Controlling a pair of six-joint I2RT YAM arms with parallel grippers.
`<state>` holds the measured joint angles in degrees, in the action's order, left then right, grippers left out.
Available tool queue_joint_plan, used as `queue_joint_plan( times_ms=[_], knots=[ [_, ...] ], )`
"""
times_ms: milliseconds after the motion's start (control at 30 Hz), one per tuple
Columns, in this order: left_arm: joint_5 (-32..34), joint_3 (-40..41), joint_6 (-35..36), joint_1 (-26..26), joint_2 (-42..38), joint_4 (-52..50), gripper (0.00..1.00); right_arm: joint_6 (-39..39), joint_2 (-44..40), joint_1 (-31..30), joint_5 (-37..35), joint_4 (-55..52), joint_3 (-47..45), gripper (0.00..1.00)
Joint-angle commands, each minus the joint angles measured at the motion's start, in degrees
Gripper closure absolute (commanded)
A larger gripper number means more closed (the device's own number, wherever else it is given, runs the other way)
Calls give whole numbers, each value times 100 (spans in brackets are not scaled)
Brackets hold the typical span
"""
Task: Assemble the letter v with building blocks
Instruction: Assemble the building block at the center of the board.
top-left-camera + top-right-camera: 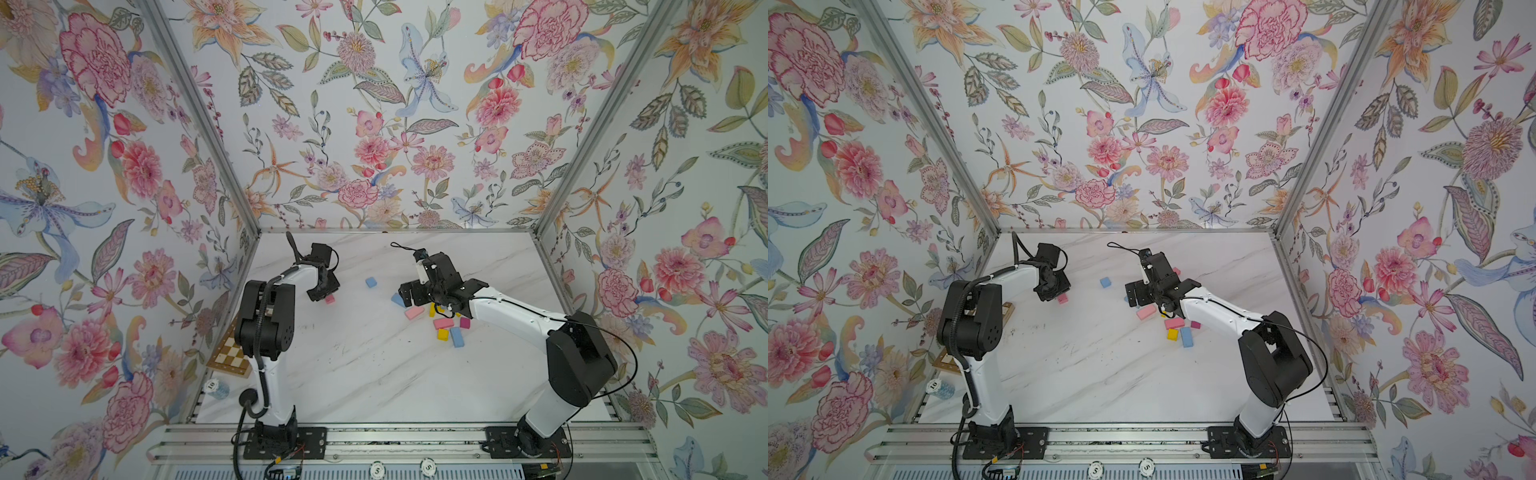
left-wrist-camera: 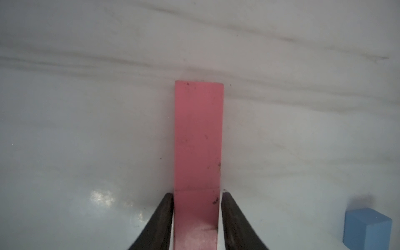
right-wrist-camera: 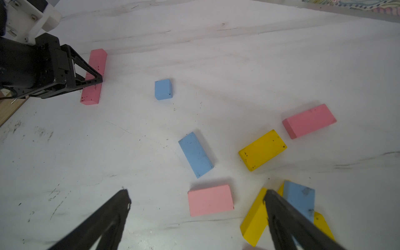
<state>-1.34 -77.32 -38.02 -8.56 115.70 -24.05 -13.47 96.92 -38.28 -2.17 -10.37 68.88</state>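
Building blocks (image 3: 195,154) scattered, no V yet. Left gripper (image 2: 197,194) pinches a long pink block (image 2: 198,134) on the table (image 3: 216,54); right gripper (image 3: 195,192) wide apart, empty.

Grey-veined white marble tabletop (image 1: 353,374) carries pastel pieces: a long pink block (image 2: 198,138) in the black left gripper (image 2: 197,194), a small light-blue block (image 1: 371,282) at centre frame and, right of centre, a pink block (image 1: 414,312), a yellow block (image 1: 443,334), a light-blue block (image 1: 457,336) and a magenta block (image 1: 465,322). The left arm (image 1: 272,386) and right arm (image 1: 511,316) are white with black joints. Wallpaper (image 1: 374,104) blooms pink, orange, blue and green. A brown-and-cream checkered board (image 1: 230,355) shows at lower left.
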Motion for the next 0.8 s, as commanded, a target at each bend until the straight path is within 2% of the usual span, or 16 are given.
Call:
queue_joint_plan(
  times_ms=[0, 267, 600, 767],
  knots=[
    [-224, 294, -92, 73, 172, -293, 59, 27, -10, -13, -45, 105, -68, 1],
    [-41, 323, -19, 74, -8, -470, 58, 28, -42, -13, -41, 97, -85, 1],
    [13, 219, 316, 82, -778, -784, 41, -237, -44, 103, -64, -75, 18, 1],
    [-211, 396, 486, 73, -1401, -594, 33, -399, 11, 325, -33, -298, 41, 1]
  ],
)
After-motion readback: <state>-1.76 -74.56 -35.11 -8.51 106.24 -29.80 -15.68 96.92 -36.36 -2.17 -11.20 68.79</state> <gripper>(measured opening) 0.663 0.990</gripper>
